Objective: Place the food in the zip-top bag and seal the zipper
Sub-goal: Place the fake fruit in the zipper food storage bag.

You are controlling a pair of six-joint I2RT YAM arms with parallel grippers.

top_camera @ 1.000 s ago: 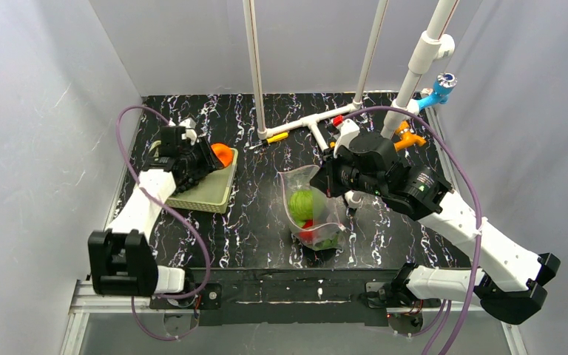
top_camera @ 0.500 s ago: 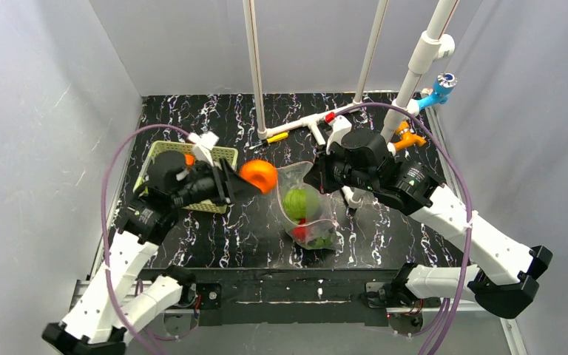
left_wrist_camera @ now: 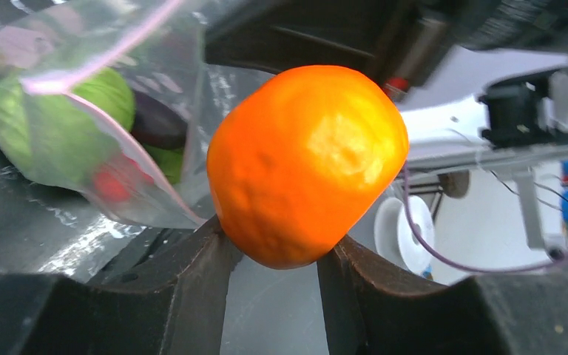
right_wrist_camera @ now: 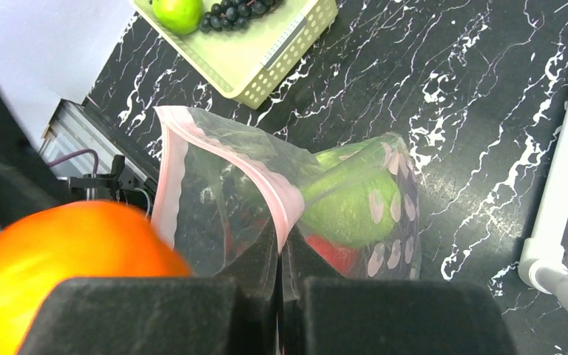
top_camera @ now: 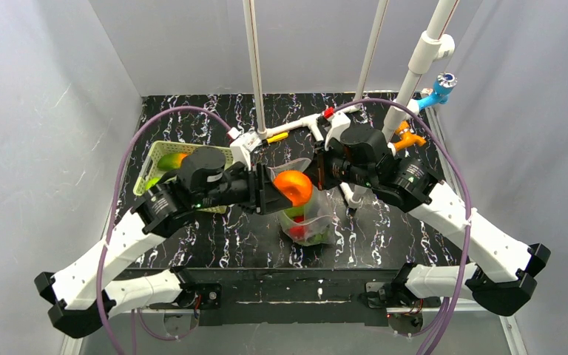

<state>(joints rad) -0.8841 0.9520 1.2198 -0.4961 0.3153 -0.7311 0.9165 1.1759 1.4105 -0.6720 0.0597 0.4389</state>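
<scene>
My left gripper (top_camera: 279,191) is shut on the orange (top_camera: 294,187), which fills the left wrist view (left_wrist_camera: 307,163), and holds it right over the open mouth of the zip-top bag (top_camera: 312,220). My right gripper (right_wrist_camera: 281,248) is shut on the bag's pink zipper strip (right_wrist_camera: 266,174) and holds the mouth up and open. Inside the bag (right_wrist_camera: 370,192) lie green leafy pieces (right_wrist_camera: 351,211) and a red piece (right_wrist_camera: 340,255). A green apple (right_wrist_camera: 177,13) and dark grapes (right_wrist_camera: 237,10) lie in the pale green basket (right_wrist_camera: 281,55).
The basket (top_camera: 155,159) stands at the left back of the black marbled table. White pipe posts (top_camera: 255,66) and a white pipe frame (top_camera: 303,126) stand behind the bag. Orange (top_camera: 408,137) and blue (top_camera: 438,89) fittings sit at the back right.
My left gripper has carried the orange from the basket rightward to just over the bag's mouth. My right gripper has kept hold of the bag's rim.
</scene>
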